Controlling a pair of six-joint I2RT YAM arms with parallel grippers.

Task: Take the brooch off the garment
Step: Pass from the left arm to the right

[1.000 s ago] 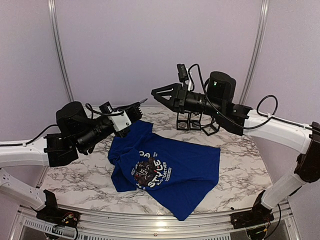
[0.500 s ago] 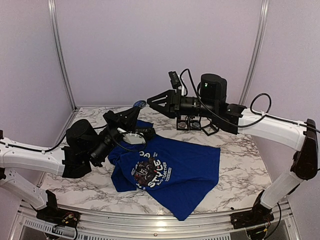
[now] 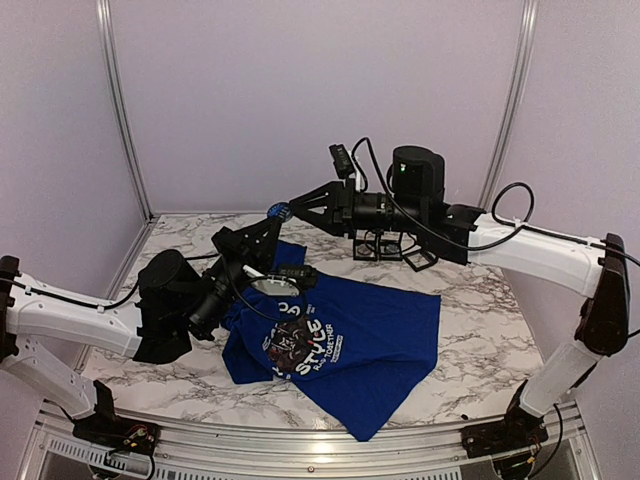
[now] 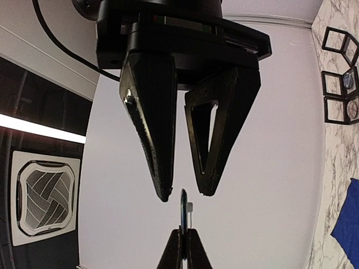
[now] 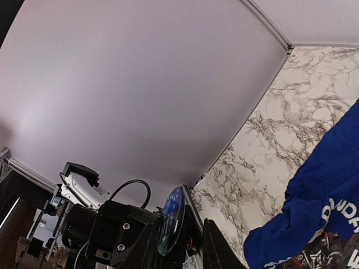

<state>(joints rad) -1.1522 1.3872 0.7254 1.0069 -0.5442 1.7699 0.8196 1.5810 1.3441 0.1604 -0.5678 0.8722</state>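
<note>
The garment [image 3: 370,335] is a royal-blue T-shirt with a panda print, lying crumpled on the marble table; parts of it show in the right wrist view [image 5: 325,190] and the left wrist view [image 4: 348,224]. The brooch [image 3: 279,211] is a round blue disc held in the air above the shirt's far left corner. My left gripper [image 3: 274,219] is shut on its lower edge, seen edge-on in the left wrist view [image 4: 183,216]. My right gripper [image 3: 292,208] is open, with its fingertips either side of the brooch's top [image 4: 185,196]. The brooch shows between them in the right wrist view [image 5: 171,221].
Several small black wire-frame cube stands [image 3: 385,245] sit at the back of the table behind the right arm, and also show in the left wrist view [image 4: 339,78]. The pale walls with metal rails [image 3: 120,110] close in the back and sides.
My left arm has swung lower and forward, keeping the brooch at about the same height. My right gripper has moved left until its open fingertips flank the brooch.
</note>
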